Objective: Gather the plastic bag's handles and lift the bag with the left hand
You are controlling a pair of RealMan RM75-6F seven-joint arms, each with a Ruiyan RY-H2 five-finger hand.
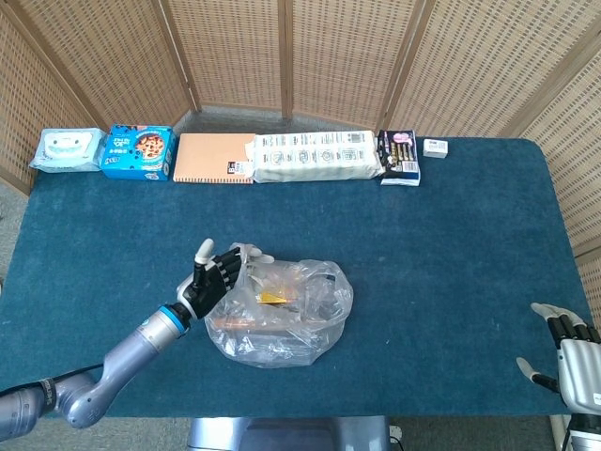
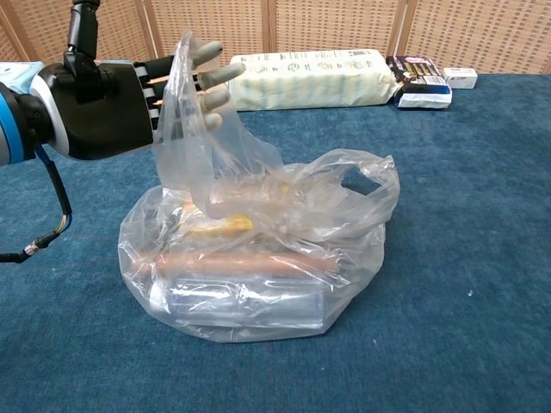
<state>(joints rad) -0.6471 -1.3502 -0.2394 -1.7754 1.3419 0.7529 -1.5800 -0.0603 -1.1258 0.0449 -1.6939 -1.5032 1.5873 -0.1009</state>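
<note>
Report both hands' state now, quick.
Left hand: fingers through one handle of the plastic bag, holding it up.
Right hand: open, holding nothing.
</note>
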